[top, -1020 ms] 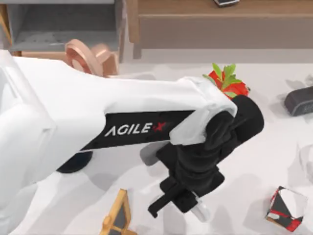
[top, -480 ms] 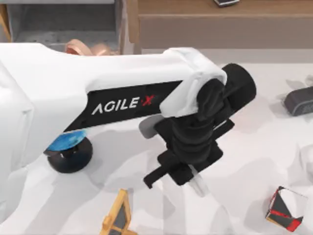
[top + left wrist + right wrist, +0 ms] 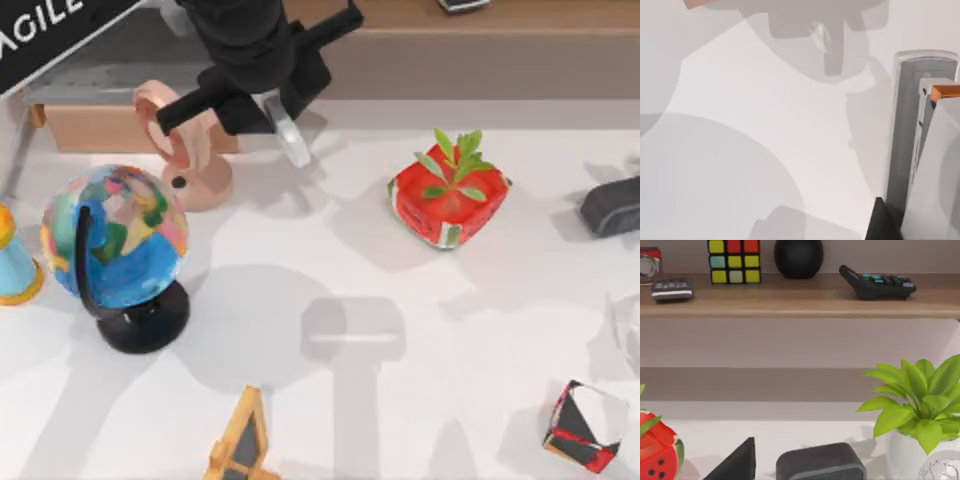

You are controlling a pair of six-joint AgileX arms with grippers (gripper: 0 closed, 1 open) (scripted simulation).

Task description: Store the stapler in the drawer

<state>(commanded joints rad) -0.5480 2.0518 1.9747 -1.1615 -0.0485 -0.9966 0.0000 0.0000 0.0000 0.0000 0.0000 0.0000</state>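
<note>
At the table's left, the left end effector hangs over the drawer's tan front edge, clamped on one stapler. Leftward, nearer the front: one globe. Rightward: one strawberry block, one cube.

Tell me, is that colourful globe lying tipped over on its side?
No, in the top view the globe stands upright on its round black base at the table's left side, near the pink desk fan.
</note>
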